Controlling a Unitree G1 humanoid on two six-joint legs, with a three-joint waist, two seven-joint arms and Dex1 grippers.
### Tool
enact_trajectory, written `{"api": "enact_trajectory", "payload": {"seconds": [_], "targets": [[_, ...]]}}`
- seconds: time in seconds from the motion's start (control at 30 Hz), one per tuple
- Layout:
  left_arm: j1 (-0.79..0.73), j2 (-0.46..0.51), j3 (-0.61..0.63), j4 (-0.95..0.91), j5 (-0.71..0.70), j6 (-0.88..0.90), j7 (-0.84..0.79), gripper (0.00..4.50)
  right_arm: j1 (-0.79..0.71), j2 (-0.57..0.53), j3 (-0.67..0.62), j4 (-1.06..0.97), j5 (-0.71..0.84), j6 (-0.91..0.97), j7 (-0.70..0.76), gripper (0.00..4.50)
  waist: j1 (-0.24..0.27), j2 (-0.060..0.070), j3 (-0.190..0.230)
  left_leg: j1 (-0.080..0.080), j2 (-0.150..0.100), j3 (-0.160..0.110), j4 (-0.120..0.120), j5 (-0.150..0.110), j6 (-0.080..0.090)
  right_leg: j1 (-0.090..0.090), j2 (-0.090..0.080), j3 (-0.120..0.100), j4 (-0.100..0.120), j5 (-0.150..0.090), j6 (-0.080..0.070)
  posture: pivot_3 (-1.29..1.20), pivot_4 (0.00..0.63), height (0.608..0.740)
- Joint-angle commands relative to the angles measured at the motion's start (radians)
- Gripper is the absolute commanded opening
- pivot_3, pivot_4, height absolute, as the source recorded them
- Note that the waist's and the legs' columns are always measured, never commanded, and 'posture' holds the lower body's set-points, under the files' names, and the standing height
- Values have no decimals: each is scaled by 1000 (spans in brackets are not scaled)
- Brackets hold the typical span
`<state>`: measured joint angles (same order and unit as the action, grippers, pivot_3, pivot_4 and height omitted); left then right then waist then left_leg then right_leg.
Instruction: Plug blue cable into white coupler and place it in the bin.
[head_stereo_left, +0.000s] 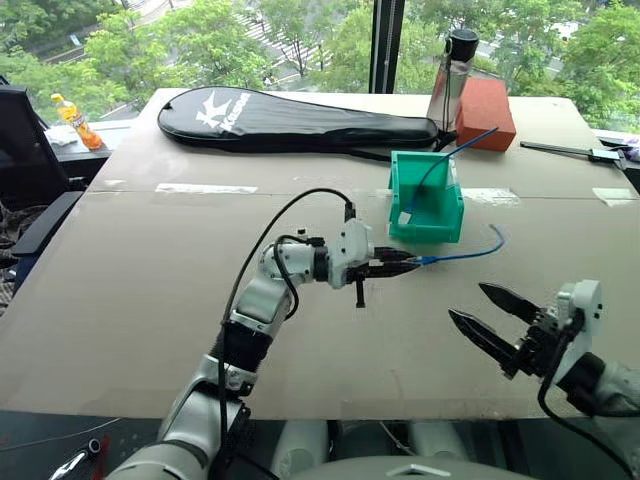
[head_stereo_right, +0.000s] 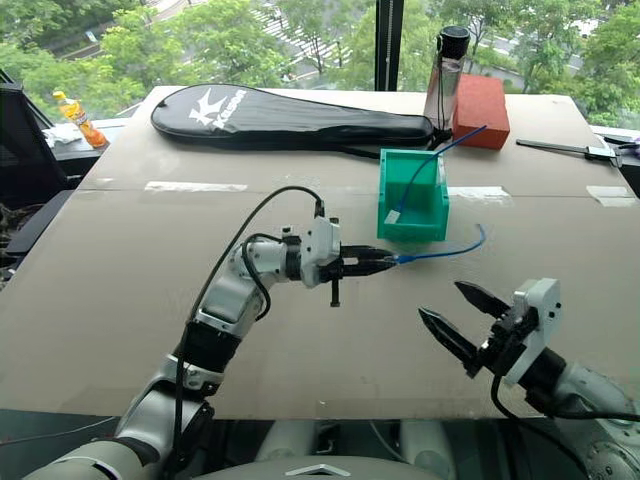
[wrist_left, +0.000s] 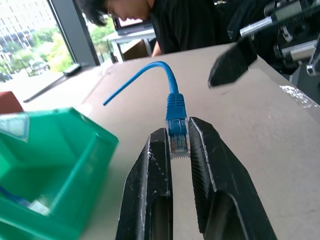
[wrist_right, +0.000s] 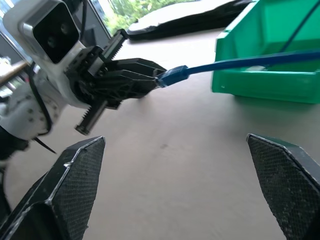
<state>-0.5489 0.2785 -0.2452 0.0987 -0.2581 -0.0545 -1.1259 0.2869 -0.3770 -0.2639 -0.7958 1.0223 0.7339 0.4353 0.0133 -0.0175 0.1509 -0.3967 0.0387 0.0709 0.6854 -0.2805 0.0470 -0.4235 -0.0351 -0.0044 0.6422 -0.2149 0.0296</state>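
— How does the blue cable look?
— Thin, bright blue, curving above the table near the bin. My left gripper pinches its clear plug; right gripper gapes empty.

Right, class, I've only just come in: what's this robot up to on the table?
The left tool is shut on the plug end of a blue cable, holding it level just in front of the green bin. The right tool stands open nearby, holding nothing. A second blue cable with a white block on its end already leans inside the bin.
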Motion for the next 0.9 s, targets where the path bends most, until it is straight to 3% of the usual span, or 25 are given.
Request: {"api": "enact_trajectory", "payload": {"seconds": [0.03, 0.13, 0.27, 0.67, 0.77, 0.9], "targets": [[-11, -12, 18, -40, -7, -50, 26, 0, -87, 48, 53, -17, 147, 19, -171, 3982, 0, 0, 0, 0, 0, 0, 0, 0, 0, 0, 0, 0, 0, 0, 0, 0, 150, 740], [-3, -11, 26, -45, -4, -79, 39, 0, -197, 113, 75, 30, 245, -13, -299, 2790, -1, 0, 0, 0, -1, 0, 0, 0, 0, 0, 0, 0, 0, 0, 0, 0, 150, 740], [4, -7, 29, -47, 0, -100, 59, 0, -262, 131, 73, 85, 329, -34, -366, 2790, 2, 0, 0, -1, -1, 0, 0, 0, 0, 0, 0, -1, 0, 2, 4, 0, 150, 740], [24, 6, 27, -81, -4, -108, 82, 0, -309, 120, 117, 157, 352, -60, -383, 2790, -1, 0, 0, -1, 0, 0, 0, 0, 0, 0, 1, 0, -1, 2, 4, 0, 150, 740], [29, 8, 25, -89, -5, -106, 86, 0, -318, 122, 122, 169, 350, -66, -382, 1968, -2, 0, 0, -1, 0, 0, 0, 0, 0, 0, 1, 0, -1, 2, 4, 0, 150, 740], [31, 8, 21, -92, -4, -109, 87, 0, -322, 112, 127, 182, 347, -63, -367, 97, -1, 0, 0, -1, 0, 0, 0, 0, 0, 0, 1, 0, -1, 2, 4, 0, 150, 740]]}}
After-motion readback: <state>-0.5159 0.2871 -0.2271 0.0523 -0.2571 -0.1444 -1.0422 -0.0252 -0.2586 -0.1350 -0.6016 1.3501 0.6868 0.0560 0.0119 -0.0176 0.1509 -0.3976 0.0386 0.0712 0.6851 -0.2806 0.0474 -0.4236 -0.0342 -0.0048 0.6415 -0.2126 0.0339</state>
